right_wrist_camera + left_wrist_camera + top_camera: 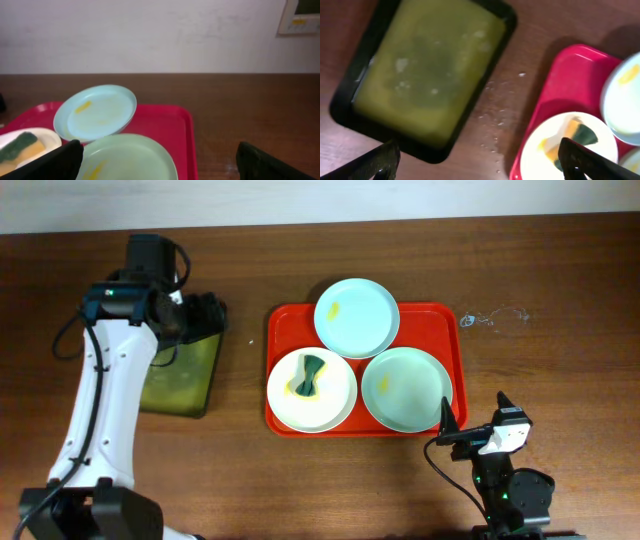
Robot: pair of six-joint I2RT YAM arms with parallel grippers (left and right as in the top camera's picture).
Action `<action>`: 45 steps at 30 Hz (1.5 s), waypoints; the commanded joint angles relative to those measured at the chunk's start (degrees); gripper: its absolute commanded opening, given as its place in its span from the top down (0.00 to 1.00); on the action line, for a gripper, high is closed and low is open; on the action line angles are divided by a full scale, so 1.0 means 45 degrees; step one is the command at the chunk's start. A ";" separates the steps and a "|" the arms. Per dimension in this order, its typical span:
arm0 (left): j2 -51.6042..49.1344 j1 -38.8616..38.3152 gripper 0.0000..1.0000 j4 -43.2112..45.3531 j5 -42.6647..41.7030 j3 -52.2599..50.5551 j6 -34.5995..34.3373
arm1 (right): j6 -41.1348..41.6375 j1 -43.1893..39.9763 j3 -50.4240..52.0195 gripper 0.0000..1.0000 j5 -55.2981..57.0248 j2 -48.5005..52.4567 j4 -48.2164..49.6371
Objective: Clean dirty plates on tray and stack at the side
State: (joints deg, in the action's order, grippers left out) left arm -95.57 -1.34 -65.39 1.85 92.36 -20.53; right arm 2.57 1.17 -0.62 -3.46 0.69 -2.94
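The red tray (440,320) lies in the middle of the table with three plates on it. A pale blue plate (356,315) with a yellow smear sits at the back. A white plate (335,405) at the front left carries a green and yellow sponge (311,375). A mint plate (405,387) with a faint smear is at the front right. My left gripper (205,315) is open and empty, raised over the olive tray (185,375). My right gripper (473,418) is open and empty, just off the red tray's front right corner.
The olive tray (425,75) holds yellowish liquid, left of the red tray (560,85). Water drops (495,135) lie on the wood between them, and a wet patch (490,318) lies right of the red tray. The right wrist view shows a wall (150,35) behind the table.
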 commanded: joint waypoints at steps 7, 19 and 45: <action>-0.0078 0.0228 0.01 0.0049 0.0214 -0.0131 0.0058 | 0.0641 0.0073 -0.0423 0.02 -0.5591 -0.0058 1.1681; -0.0078 -0.0049 0.00 -0.0044 0.0117 -0.0131 0.0058 | 0.4041 0.0636 -1.3464 0.32 -1.3911 1.5130 0.0131; -0.0238 -0.0121 0.04 -0.0005 -0.1141 -0.0136 0.0063 | 0.0860 0.5333 -1.6538 0.57 -0.1282 2.4562 -0.7533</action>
State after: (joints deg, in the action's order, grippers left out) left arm -96.07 -1.54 -65.34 -1.41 91.68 -20.53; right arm 6.94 24.80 -76.69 -9.91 110.76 -37.30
